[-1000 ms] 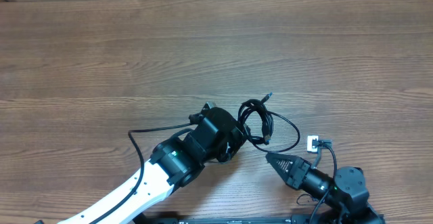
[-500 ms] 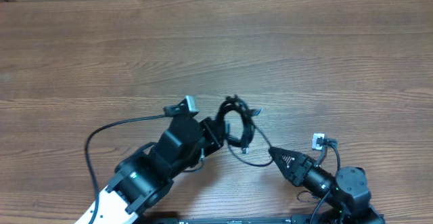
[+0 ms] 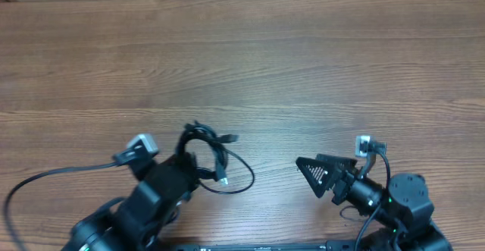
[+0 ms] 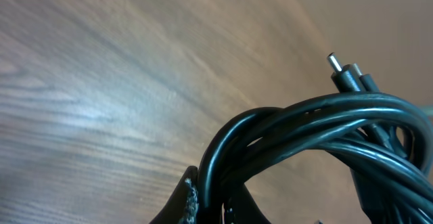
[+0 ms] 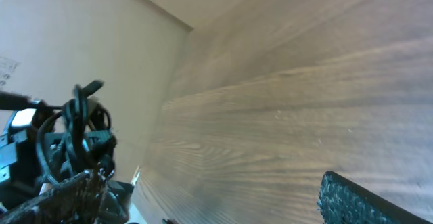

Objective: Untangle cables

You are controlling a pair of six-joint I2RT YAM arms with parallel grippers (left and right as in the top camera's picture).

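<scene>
- the black two-finger left gripper (image 3: pixel 189 172) reaches up and to the right from the table's near-left corner; its jaws are clamped on the bundle of thin black cords (image 3: pixel 203 141); its wrist is raised
- the black two-finger right gripper (image 3: pixel 311 177) points left from the near-right corner; its jaws are spread wide; two textured black pads show in its wrist view

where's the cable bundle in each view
overhead: cables sit lower left of centre, at the left gripper.
left wrist: cables fill the lower right, very close up, a plug sticking out on top.
right wrist: cables are small at the far left edge.
shared landmark: the wooden table shows in all three.
</scene>
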